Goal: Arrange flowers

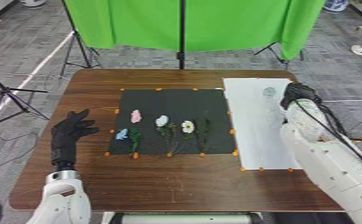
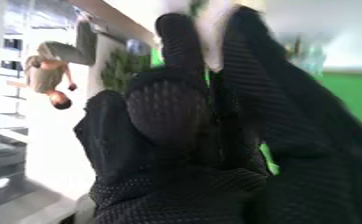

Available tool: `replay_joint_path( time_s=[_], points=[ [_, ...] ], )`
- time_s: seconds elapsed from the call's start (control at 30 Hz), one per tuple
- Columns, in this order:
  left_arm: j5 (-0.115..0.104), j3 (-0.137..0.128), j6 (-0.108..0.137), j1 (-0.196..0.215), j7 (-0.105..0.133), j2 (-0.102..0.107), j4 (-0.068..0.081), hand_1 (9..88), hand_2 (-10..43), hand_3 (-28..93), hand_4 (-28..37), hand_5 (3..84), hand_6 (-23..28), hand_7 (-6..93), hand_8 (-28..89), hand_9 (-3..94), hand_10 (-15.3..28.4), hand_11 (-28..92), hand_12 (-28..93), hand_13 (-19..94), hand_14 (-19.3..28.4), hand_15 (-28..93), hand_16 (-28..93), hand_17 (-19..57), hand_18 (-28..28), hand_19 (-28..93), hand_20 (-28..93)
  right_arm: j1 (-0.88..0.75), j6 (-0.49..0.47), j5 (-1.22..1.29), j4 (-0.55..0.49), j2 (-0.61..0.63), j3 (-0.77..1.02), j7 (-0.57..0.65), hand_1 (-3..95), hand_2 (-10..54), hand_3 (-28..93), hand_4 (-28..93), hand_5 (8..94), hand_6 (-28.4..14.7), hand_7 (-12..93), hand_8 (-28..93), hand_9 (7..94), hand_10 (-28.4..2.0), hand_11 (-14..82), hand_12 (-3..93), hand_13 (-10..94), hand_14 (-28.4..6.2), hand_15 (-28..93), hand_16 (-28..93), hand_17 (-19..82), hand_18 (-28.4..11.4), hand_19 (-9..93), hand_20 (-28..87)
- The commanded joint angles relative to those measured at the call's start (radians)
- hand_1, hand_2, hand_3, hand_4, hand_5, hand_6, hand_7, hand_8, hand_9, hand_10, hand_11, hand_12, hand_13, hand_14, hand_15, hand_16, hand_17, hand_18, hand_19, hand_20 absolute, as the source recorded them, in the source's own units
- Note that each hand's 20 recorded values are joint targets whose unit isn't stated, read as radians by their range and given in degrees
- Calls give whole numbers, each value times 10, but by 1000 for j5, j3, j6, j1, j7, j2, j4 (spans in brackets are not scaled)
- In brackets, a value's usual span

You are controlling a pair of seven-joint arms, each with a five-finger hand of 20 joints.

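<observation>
In the head view my right hand is at the far right of the white sheet, close beside a pale greenish, see-through object, perhaps a vase. On the black mat lie a pink flower, a white one, a white daisy-like one, a blue one and dark green stems. My left hand rests open left of the mat. In the right wrist view the fingers of my right hand are curled; a blurred pale streak shows between them, and a glassy shape lies beyond.
Orange markers line the mat and sheet on the brown table. Past its far edge hangs a green cloth on a black stand.
</observation>
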Motion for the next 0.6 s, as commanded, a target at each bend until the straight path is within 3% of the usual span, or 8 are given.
replay_joint_path(
  time_s=[0.03, 0.13, 0.3, 0.43, 0.6],
  points=[
    [2, 34, -4, 42, -7, -52, 32, 241, 174, 597, -271, 596, 81, 77, -44, 628, 177, 223, 139, 625, 214, 389, -32, 234, 258, 732, 76, -17, 195, 12, -4, 41, -36, -3, 680, -95, 547, -174, 787, -3, 239, 44, 851, -97, 84, 386, 875, -24, 634, 346, 596, -144, 932, 562],
    [2, 28, 3, 51, -10, -47, 25, 241, 174, 597, -271, 596, 81, 76, -44, 628, 177, 223, 139, 625, 213, 389, -32, 234, 258, 732, 76, 36, 273, 24, -46, 68, -64, -8, 687, -95, 545, -169, 800, -4, 240, 42, 862, -100, 87, 390, 883, -22, 627, 349, 605, -140, 932, 555],
    [3, 21, 10, 64, -14, -43, 16, 241, 174, 597, -270, 596, 82, 76, -43, 628, 178, 223, 139, 626, 213, 389, -32, 235, 258, 733, 76, 132, 318, 58, -159, 102, -127, -19, 684, -95, 548, -161, 807, -5, 238, 46, 867, -102, 89, 395, 889, -20, 617, 354, 612, -141, 932, 548],
    [6, 15, 18, 71, -17, -33, 5, 240, 174, 597, -270, 596, 82, 76, -43, 628, 177, 223, 139, 627, 213, 388, -32, 235, 258, 733, 75, 204, 261, 157, -275, 117, -211, -56, 679, -95, 553, -157, 806, -6, 239, 53, 868, -102, 89, 398, 890, -21, 612, 360, 614, -141, 932, 544],
    [8, 16, 20, 70, -19, -32, 3, 241, 173, 597, -270, 597, 82, 77, -43, 628, 177, 222, 139, 627, 213, 388, -32, 234, 259, 734, 76, 314, 127, 497, -360, 48, -316, 34, 677, -95, 555, -154, 805, -8, 237, 56, 867, -103, 89, 401, 890, -21, 610, 365, 614, -142, 932, 545]
  ],
)
